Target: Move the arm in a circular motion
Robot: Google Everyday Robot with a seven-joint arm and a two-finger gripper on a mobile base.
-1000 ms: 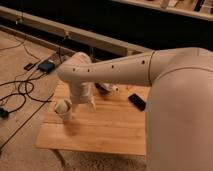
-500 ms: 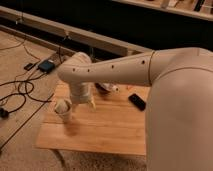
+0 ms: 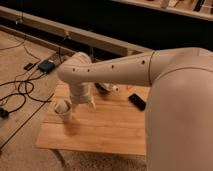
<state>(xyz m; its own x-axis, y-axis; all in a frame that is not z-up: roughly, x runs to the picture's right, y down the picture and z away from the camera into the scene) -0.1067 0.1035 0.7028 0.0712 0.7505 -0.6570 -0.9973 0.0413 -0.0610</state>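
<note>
The thick cream-white arm [image 3: 125,72] stretches over the table [image 3: 110,131] — bent downward, its gripper [image 3: 87,102] hanging well above the wood.

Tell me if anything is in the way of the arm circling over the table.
The arm holds its gripper well above the table, with the white cup right beside it; a low circle could knock the cup. A dark flat object lies farther off.

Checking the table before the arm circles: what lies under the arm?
A wooden table, a white paper cup beside the gripper, a dark flat object. The arm hides part of the table.
</note>
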